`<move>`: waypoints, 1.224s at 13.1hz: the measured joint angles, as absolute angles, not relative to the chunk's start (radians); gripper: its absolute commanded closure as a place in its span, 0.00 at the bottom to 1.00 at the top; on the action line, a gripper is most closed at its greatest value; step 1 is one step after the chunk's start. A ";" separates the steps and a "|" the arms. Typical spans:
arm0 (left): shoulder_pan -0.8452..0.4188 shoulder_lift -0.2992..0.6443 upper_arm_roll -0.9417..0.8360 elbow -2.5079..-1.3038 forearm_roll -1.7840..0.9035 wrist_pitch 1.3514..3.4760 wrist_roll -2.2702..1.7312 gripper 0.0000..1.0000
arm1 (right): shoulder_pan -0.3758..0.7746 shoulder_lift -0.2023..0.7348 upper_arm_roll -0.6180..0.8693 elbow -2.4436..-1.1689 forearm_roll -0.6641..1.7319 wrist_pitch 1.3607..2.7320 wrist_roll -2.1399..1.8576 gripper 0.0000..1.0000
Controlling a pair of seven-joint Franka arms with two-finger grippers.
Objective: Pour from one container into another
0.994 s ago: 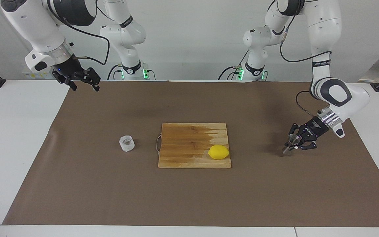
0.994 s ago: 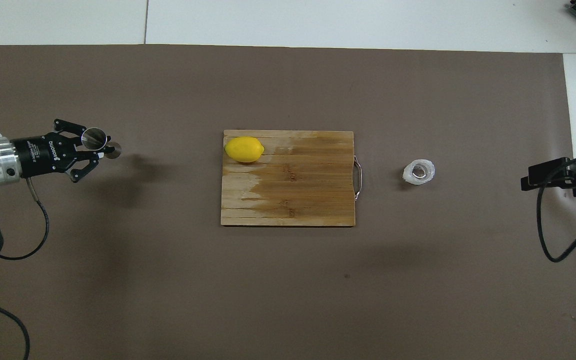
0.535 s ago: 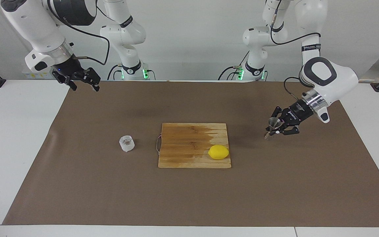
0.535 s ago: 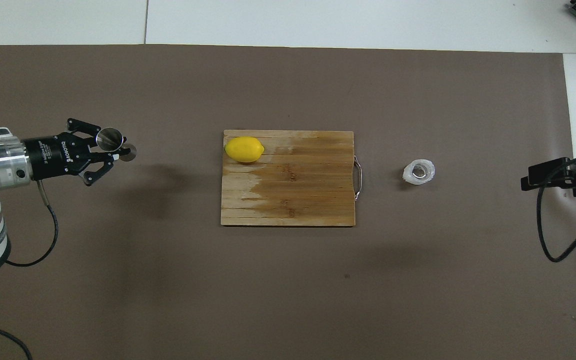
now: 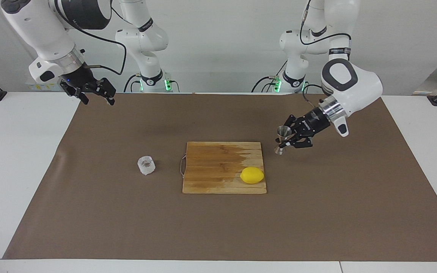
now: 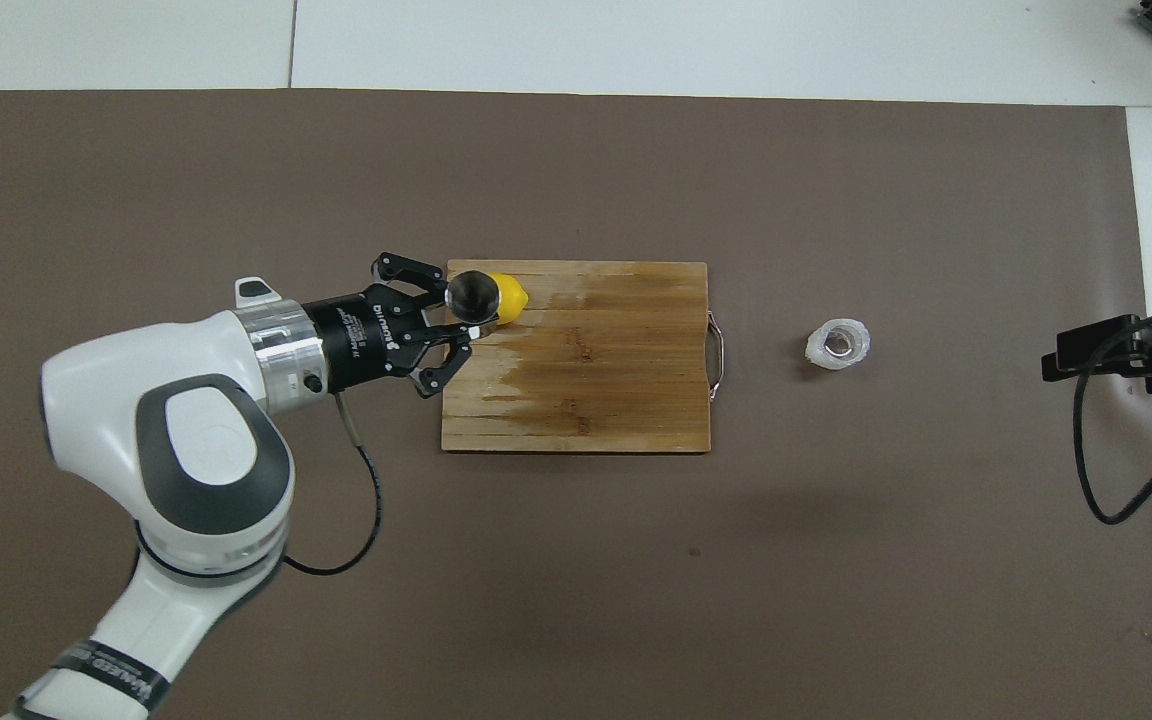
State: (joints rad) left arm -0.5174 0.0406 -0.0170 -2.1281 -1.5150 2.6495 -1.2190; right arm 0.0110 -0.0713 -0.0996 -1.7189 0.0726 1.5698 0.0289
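Note:
The small steel jigger (image 5: 283, 132) hangs upright in the air with my left gripper (image 5: 283, 142) shut on its narrow waist. It is over the brown mat, just off the cutting board's corner at the left arm's end of the table. In the overhead view the jigger (image 6: 472, 292) and left gripper (image 6: 460, 313) cover the board's edge and part of the lemon. The squat clear glass tumbler (image 5: 146, 165) (image 6: 838, 344) stands alone on the mat toward the right arm's end. My right gripper (image 5: 93, 93) (image 6: 1096, 346) waits open and empty, raised over the mat's edge at that end.
A wooden cutting board (image 5: 214, 159) (image 6: 616, 380) with a wire handle lies mid-table between jigger and tumbler. A yellow lemon (image 5: 252, 175) (image 6: 510, 298) sits on its corner farther from the robots, toward the left arm's end. The brown mat (image 5: 317, 212) covers most of the white table.
My left arm has lifted the jigger off the mat and carried it toward the cutting board, about level with the board's edge now. The right arm and tumbler have not moved.

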 measured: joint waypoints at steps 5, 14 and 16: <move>-0.599 0.079 -0.018 -2.116 -1.743 2.772 -1.219 1.00 | 0.011 -0.071 -0.100 -1.719 0.073 1.570 0.029 0.00; -0.666 0.298 -0.027 -1.975 -1.768 2.842 -1.211 1.00 | 0.011 -0.071 -0.100 -1.719 0.073 1.570 0.029 0.00; -0.676 0.334 -0.029 -1.936 -1.770 2.864 -1.210 1.00 | 0.011 -0.071 -0.100 -1.719 0.073 1.570 0.029 0.00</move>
